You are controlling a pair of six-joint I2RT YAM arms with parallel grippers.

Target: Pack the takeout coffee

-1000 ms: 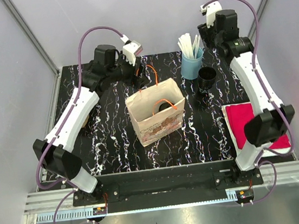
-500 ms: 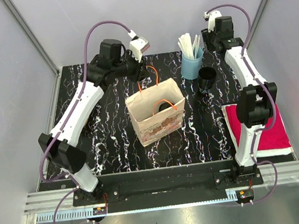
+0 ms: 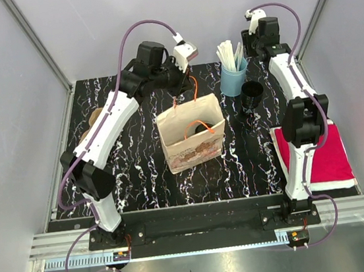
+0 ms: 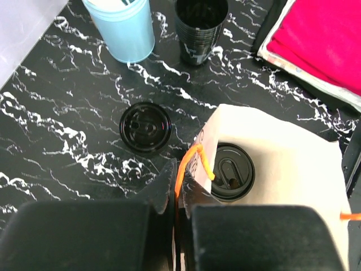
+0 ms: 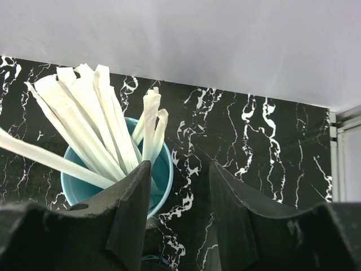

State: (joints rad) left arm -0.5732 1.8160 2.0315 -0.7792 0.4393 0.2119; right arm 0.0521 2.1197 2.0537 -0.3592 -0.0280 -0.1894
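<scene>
the lidded coffee cup sits inside the paper bag at table centre. the left gripper, open a second ago, now pinches the bag's orange handle at the bag's 12 o'clock. the right gripper has drawn back over the blue straw cup at 2 o'clock, jaws apart and empty.

Bare marble in front of the paper bag gives open passage, but its far right side is crowded by the loose lid, blue straw cup and black cup stack, and orange handles cross its mouth.
</scene>
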